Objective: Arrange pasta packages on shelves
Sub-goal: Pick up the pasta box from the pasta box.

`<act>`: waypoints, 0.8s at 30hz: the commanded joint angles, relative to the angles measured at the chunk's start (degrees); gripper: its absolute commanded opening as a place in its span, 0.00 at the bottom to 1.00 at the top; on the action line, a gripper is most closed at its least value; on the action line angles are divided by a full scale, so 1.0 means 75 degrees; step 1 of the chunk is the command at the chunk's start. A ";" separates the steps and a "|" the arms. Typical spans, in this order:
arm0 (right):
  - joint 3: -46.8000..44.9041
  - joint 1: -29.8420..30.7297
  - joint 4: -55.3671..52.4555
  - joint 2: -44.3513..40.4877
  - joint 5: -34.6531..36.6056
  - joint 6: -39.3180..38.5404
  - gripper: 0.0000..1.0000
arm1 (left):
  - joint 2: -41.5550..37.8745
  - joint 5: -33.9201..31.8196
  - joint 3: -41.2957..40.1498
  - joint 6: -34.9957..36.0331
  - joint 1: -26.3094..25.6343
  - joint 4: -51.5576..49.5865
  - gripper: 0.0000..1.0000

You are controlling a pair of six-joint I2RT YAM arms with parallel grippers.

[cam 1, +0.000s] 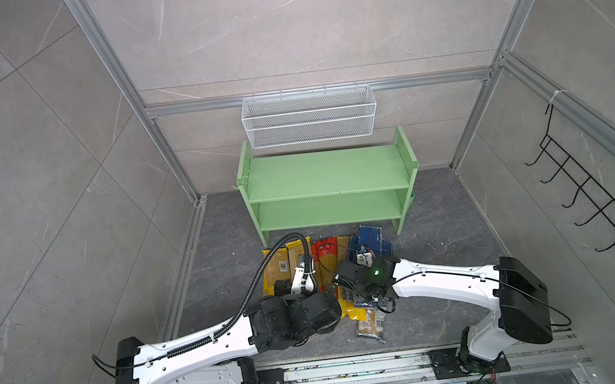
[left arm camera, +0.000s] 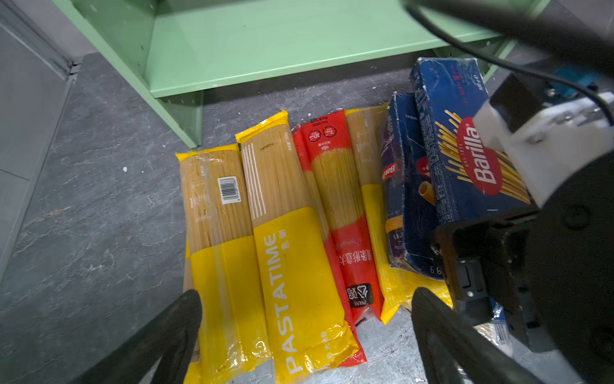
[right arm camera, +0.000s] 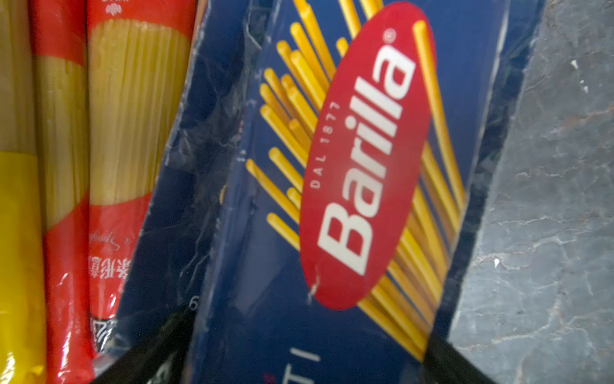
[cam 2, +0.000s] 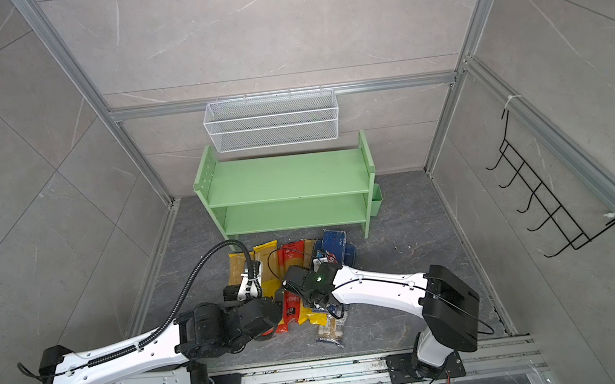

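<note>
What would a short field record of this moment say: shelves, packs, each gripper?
shelves: green shelves, both boards bare
packs: all on the floor in front of the shelves, side by side, some overlapping
kinds: yellow packs, red pack, blue Barilla pack, clear bag
left gripper: open, above the yellow packs, holding nothing
right gripper: jaws astride the Barilla pack; whether they press it is unclear
placed so far: none
</note>
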 commanded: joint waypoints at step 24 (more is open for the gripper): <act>-0.0419 -0.0166 -0.0043 -0.0852 -0.1504 -0.0160 0.45 | -0.1977 -0.1274 0.0419 -0.1418 -0.0014 -0.2507 1.00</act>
